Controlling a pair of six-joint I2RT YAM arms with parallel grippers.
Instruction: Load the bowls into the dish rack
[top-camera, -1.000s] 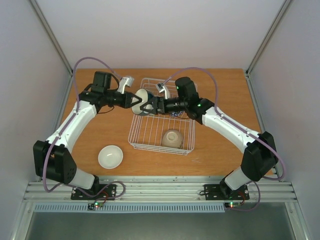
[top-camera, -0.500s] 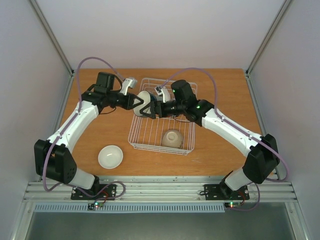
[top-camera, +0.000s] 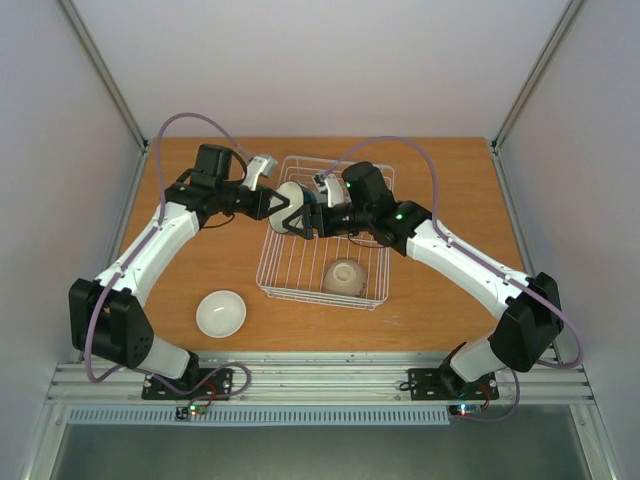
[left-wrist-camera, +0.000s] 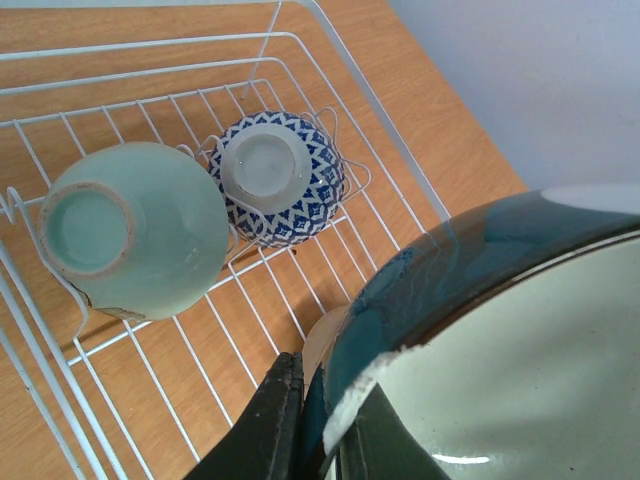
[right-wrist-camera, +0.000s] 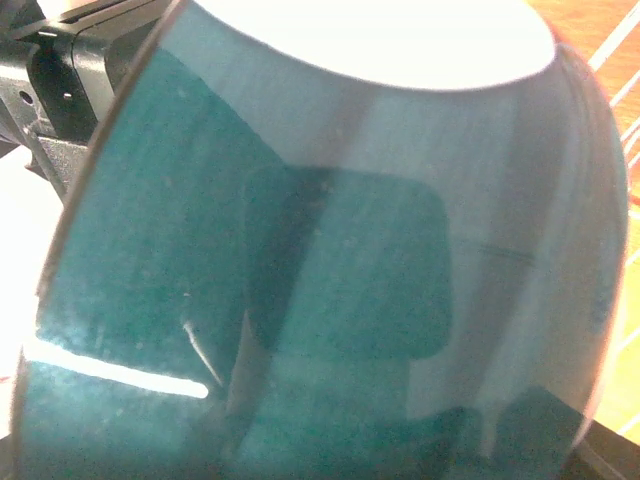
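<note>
One blue-patterned bowl (left-wrist-camera: 283, 180) in dish rack (left-wrist-camera: 366, 96): left wrist only.

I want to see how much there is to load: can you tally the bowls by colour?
teal bowl: 1
pale green bowl: 1
blue-and-white patterned bowl: 1
white bowl: 1
beige bowl: 1
Total: 5 bowls

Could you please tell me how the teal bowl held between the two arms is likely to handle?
The teal bowl looks glazed and glossy, so it is probably slippery. The left end effector pinches only its rim, so it may swing. It seems ceramic: rigid, yet likely to chip if dropped.
</note>
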